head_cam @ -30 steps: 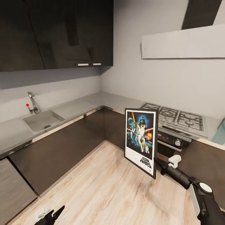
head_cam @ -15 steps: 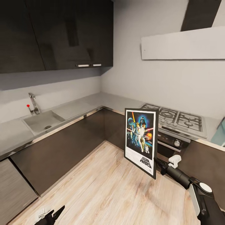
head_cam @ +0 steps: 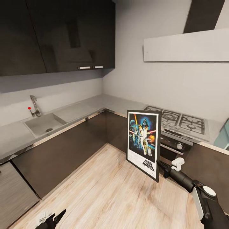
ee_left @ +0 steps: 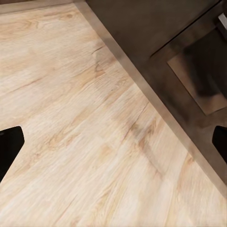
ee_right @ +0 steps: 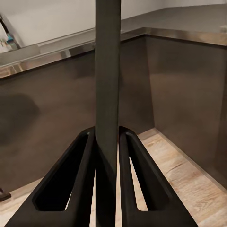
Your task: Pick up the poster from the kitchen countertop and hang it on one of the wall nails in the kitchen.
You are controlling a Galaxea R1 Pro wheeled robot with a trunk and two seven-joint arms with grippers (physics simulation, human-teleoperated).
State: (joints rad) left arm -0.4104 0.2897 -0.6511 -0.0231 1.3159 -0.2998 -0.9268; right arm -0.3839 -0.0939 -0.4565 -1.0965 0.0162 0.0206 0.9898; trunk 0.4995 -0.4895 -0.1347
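The Star Wars poster [head_cam: 143, 141] stands upright in the air over the wooden floor, in front of the oven. My right gripper [head_cam: 159, 166] is shut on its lower right corner. In the right wrist view the poster's thin dark edge [ee_right: 108, 71] runs up between the two black fingers [ee_right: 71, 184], which press on it from both sides. The L-shaped pale grey countertop [head_cam: 79, 109] runs along both walls behind it. Low at the picture's left, my left gripper [head_cam: 54, 219] hangs open and holds nothing. A tiny dark dot [head_cam: 147, 51] shows on the pale panel above the hob; whether it is a nail I cannot tell.
A sink [head_cam: 44, 124] with a tap [head_cam: 34, 106] sits in the left run of the countertop. A gas hob [head_cam: 181, 122] and oven [head_cam: 173, 148] are behind the poster. Dark wall cabinets [head_cam: 63, 31] hang above. The left wrist view looks down at the wooden floor [ee_left: 85, 142] beside dark cabinet fronts [ee_left: 156, 42].
The whole kitchen has shifted slightly in the head view, so the camera moved. The poster and right arm keep their place in the picture; the grip is unchanged.
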